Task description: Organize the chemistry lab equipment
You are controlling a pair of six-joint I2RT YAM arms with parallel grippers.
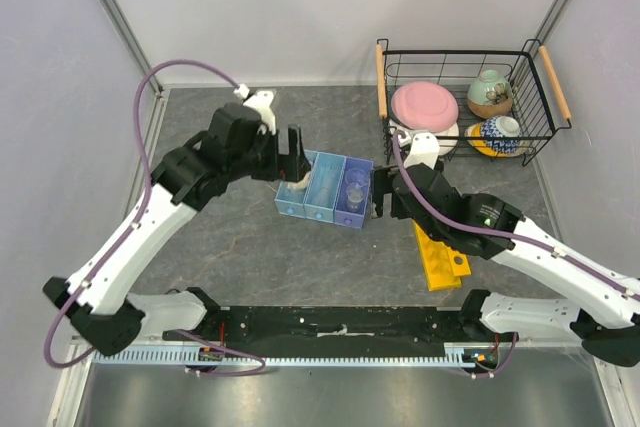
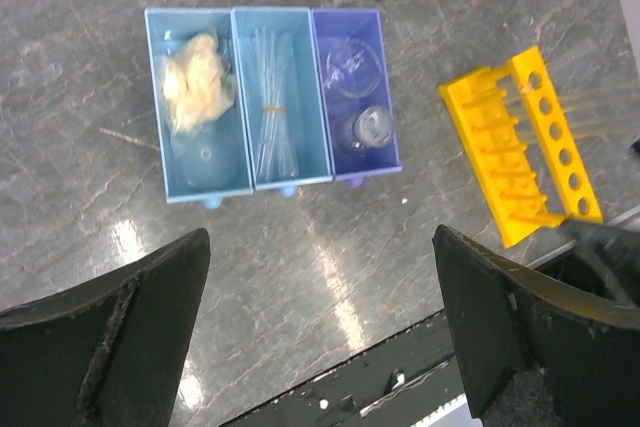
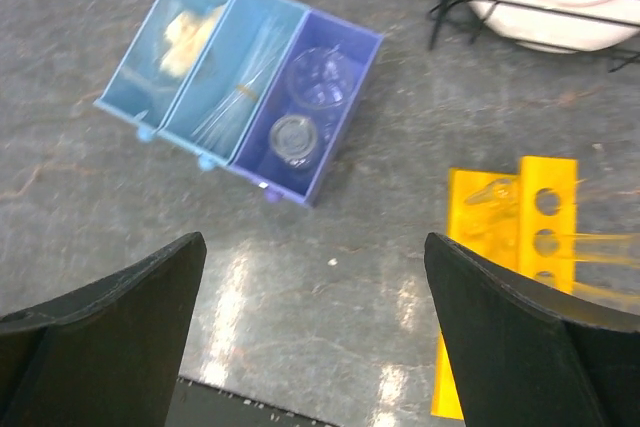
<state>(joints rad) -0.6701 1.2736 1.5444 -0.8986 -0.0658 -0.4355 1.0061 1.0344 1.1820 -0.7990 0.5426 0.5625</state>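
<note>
The blue three-compartment tray [image 2: 232,97] is set on the worktop [image 2: 80,197] between the left tool [image 2: 320,277] and the right tool [image 3: 315,267], both spread with nothing gripped. A cream lump [image 2: 195,82], thin droppers [image 2: 272,107] and clear glassware [image 2: 372,127] are held in separate compartments. Bare worktop is left along its edges. The yellow rack [image 2: 520,147] is laid beside the right tool.

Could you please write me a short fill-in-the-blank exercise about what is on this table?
The thin droppers lie in the ____ compartment of the tray.
The rack is coloured ____.
The plate in the wire basket is coloured ____.
Missing words: middle, yellow, pink.
</note>
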